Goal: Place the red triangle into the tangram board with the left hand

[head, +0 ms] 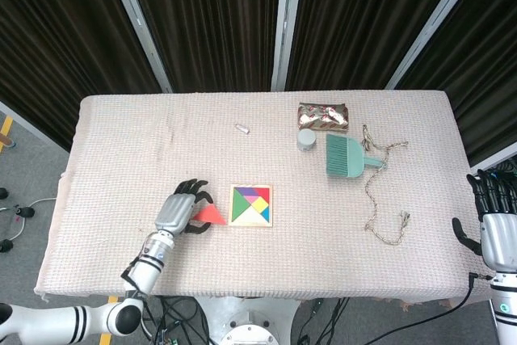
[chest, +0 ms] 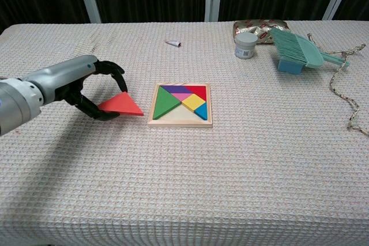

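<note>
My left hand (head: 182, 211) (chest: 86, 86) holds the red triangle (head: 210, 215) (chest: 121, 105) just above the cloth, its point aimed at the tangram board (head: 251, 205) (chest: 180, 104). The triangle's tip lies a short gap left of the board's wooden frame. Green, purple, red, yellow and blue pieces lie inside the board, and a bare wooden area shows along its lower edge. My right hand (head: 496, 224) hangs off the table's right edge with its fingers spread, holding nothing.
At the back right lie a teal brush (head: 347, 156) (chest: 297, 50), a small grey jar (head: 307, 140) (chest: 246, 45), a foil packet (head: 324, 115) (chest: 261, 27) and a rope (head: 380, 199) (chest: 348, 96). A small white object (head: 241, 128) (chest: 173, 42) sits at the back centre.
</note>
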Robot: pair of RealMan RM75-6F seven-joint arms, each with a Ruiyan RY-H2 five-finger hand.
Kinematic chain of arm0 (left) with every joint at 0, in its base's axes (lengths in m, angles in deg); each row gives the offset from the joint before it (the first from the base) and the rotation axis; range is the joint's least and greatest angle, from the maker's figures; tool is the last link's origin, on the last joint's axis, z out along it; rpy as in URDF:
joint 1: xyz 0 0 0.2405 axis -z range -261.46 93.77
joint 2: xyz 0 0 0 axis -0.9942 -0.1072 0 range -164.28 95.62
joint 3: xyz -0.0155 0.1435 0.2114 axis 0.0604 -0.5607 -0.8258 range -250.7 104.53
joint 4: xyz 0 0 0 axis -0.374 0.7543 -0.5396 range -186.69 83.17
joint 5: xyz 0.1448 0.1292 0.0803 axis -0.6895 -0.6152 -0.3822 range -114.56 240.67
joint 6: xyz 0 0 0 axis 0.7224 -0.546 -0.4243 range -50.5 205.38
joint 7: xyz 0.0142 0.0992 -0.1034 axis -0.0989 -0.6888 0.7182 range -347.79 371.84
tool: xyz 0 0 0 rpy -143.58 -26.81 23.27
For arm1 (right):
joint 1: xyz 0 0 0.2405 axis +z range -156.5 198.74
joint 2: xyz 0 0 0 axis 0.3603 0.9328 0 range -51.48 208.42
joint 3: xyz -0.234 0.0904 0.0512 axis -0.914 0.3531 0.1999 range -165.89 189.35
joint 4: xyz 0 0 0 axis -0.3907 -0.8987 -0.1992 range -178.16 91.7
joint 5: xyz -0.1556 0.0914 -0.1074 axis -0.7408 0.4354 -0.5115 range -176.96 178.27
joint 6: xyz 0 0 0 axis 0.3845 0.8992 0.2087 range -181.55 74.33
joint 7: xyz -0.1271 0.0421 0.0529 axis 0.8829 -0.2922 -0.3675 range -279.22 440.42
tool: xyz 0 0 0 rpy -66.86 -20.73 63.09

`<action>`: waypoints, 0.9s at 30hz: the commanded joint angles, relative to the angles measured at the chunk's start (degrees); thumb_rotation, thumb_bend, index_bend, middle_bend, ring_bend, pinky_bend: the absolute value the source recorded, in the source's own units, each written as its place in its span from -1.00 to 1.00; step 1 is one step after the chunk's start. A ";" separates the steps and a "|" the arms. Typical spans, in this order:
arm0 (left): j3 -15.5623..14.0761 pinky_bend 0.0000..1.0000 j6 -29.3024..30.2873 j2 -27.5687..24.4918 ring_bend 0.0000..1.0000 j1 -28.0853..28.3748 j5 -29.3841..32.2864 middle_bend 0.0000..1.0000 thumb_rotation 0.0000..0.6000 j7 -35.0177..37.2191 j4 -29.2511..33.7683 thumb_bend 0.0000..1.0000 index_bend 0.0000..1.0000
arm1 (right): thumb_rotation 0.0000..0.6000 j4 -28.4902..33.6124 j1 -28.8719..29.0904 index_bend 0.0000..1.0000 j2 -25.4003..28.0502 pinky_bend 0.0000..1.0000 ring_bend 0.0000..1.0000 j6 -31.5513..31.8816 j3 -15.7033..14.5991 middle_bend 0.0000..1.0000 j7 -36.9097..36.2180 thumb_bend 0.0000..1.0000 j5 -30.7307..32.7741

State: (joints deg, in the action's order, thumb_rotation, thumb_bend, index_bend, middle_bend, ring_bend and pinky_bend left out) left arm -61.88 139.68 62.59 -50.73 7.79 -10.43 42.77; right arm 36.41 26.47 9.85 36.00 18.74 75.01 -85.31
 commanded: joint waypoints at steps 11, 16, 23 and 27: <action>4.50 -1.00 4.72 10.03 -1.00 6.02 8.90 -0.78 1.00 -10.07 -1.44 -0.40 -0.09 | 1.00 -0.71 -0.61 -1.00 0.36 -1.00 -1.00 1.08 0.45 -1.00 -1.83 -0.45 0.19; 5.46 -1.00 5.18 12.43 -1.00 7.03 11.68 -0.78 1.00 -11.03 -3.51 -0.38 -0.07 | 1.00 -1.03 -0.76 -1.00 0.43 -1.00 -1.00 1.21 0.56 -1.00 -2.39 -0.45 0.33; 5.47 -1.00 6.05 14.22 -1.00 7.77 12.15 -0.78 1.00 -11.62 -4.47 -0.38 -0.07 | 1.00 -1.51 -0.91 -1.00 0.47 -1.00 -1.00 1.17 0.60 -1.00 -3.15 -0.45 0.48; 5.75 -1.00 6.27 14.95 -1.00 8.32 12.13 -0.78 1.00 -11.88 -4.73 -0.38 -0.07 | 1.00 -1.80 -1.01 -1.00 0.50 -1.00 -1.00 1.15 0.60 -1.00 -3.63 -0.45 0.52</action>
State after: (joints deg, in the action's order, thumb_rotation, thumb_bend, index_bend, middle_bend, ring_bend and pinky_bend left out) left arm -56.17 145.93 77.51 -42.45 19.91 -22.27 38.08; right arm 34.64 25.47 10.34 37.16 19.35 71.40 -84.79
